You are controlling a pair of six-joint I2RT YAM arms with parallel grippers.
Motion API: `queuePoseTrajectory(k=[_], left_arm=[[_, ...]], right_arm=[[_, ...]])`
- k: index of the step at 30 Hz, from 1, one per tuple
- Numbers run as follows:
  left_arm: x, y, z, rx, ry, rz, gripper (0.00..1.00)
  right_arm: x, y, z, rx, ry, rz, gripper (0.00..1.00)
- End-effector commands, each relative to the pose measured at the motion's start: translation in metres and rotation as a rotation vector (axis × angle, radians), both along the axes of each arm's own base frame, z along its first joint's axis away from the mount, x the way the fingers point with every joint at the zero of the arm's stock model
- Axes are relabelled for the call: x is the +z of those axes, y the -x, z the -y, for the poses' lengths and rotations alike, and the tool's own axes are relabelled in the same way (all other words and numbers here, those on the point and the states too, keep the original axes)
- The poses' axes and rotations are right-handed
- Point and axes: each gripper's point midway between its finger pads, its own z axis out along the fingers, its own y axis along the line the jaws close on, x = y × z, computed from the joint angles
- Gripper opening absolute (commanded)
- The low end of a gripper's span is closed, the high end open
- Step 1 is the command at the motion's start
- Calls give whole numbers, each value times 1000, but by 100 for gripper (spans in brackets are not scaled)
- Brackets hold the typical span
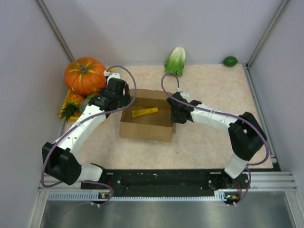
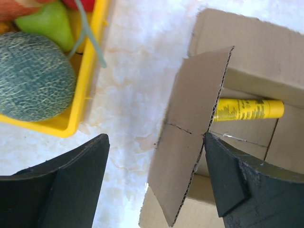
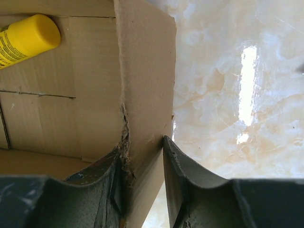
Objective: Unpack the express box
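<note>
Express box [image 1: 148, 129] lies open on the marble-pattern table [image 1: 213, 95], in its middle, between the two arms. On the bottom of the box lies a yellow tube [image 1: 145, 112] with dark print, flat on its side.

At the left side of the box is the left gripper [image 2: 156, 138], with jaws spread wide. The left flap [image 2: 190, 137] of the box stands up, a little tilted, between its fingers [image 2: 71, 185]. The finger on the box side is just at the edge of the flap and the other finger is well apart from it, so nothing is clamped.

At the right side of the box is the right gripper [image 3: 141, 153]. Its jaws are pressed together on the upright cardboard there, one finger inside the box and one outside, and the cardboard is creased at this place. If this is the wall or a raised flap, I cannot tell.

Left of the box stands a yellow tray [image 2: 71, 121] with a netted melon [image 2: 33, 78] and a green pear [image 2: 50, 21] in it. Behind the box to the left is an orange pumpkin [image 1: 85, 75]. Behind the box lies a napa cabbage [image 1: 175, 61], and further to the right of it a lime [image 1: 230, 61]
</note>
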Motion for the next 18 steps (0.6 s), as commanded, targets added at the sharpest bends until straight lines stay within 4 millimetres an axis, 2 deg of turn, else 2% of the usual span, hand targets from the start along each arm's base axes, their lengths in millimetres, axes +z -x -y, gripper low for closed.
queuePoseTrajectory(k=[1,7,11,18], left_arm=[[-2,3,-29,124,15,6,84],[-3,5,-51,185,-6,10,83],[-11,6,-63,221,-55,-4,77],[-24,5,-64,224,-67,-33,67]], right_arm=[[-4,-5,3,-18,8,-2,32],[-4,-4,3,-15,6,-4,32],[-4,-4,3,-15,7,-5,32],[-5,-4,3,-11,10,-6,32]])
